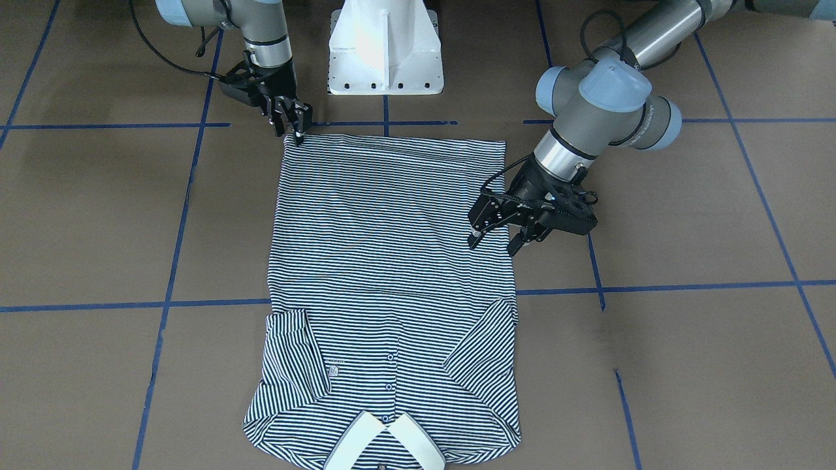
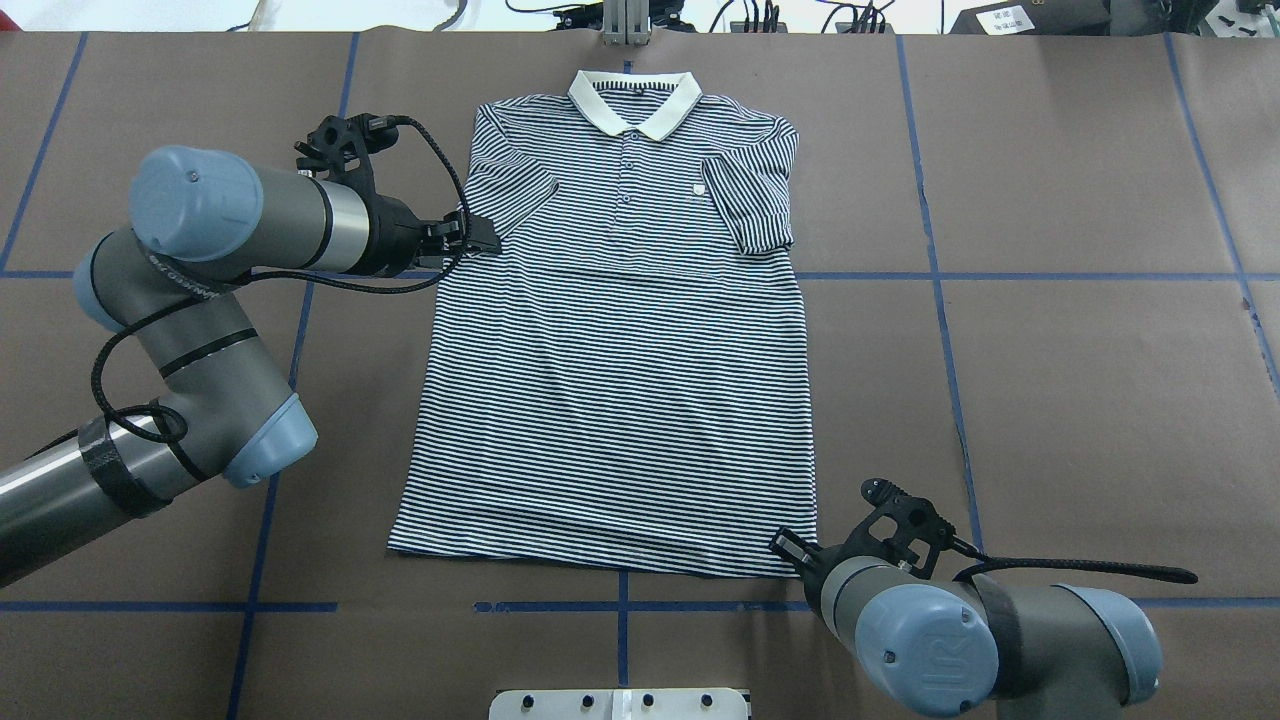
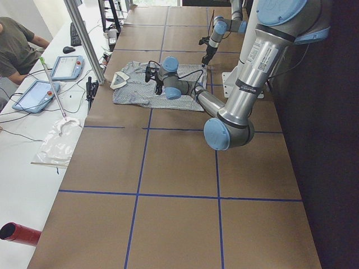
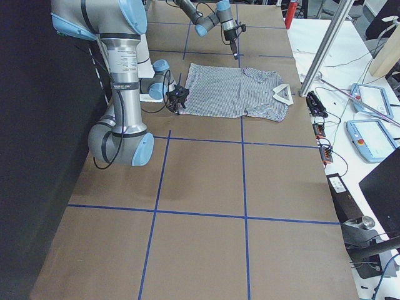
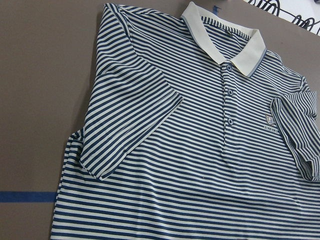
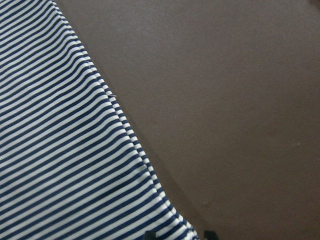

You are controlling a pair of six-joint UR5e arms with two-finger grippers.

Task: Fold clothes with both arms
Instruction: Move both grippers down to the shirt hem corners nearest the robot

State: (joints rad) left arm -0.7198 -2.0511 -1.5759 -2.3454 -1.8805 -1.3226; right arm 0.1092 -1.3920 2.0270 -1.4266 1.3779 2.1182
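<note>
The striped polo shirt [image 1: 392, 261] lies flat and face up on the brown table, collar [image 2: 634, 100] towards the far edge, both sleeves folded in over the front. My left gripper [image 1: 495, 243] is open and hovers over the shirt's side edge, just below its left sleeve [image 2: 510, 185]; it also shows in the overhead view [image 2: 485, 243]. The left wrist view shows the shirt [image 5: 200, 150] but no fingers. My right gripper [image 1: 295, 130] is at the hem corner [image 2: 800, 565]. In the right wrist view its two fingertips [image 6: 148, 234] stand apart with the corner between them.
The white pedestal base [image 1: 385, 52] stands behind the hem. Blue tape lines [image 1: 163, 303] cross the brown table. In the left side view, a bench with tablets [image 3: 64, 67], a seated person [image 3: 17, 39] and an aluminium post [image 3: 84, 39] line the far side.
</note>
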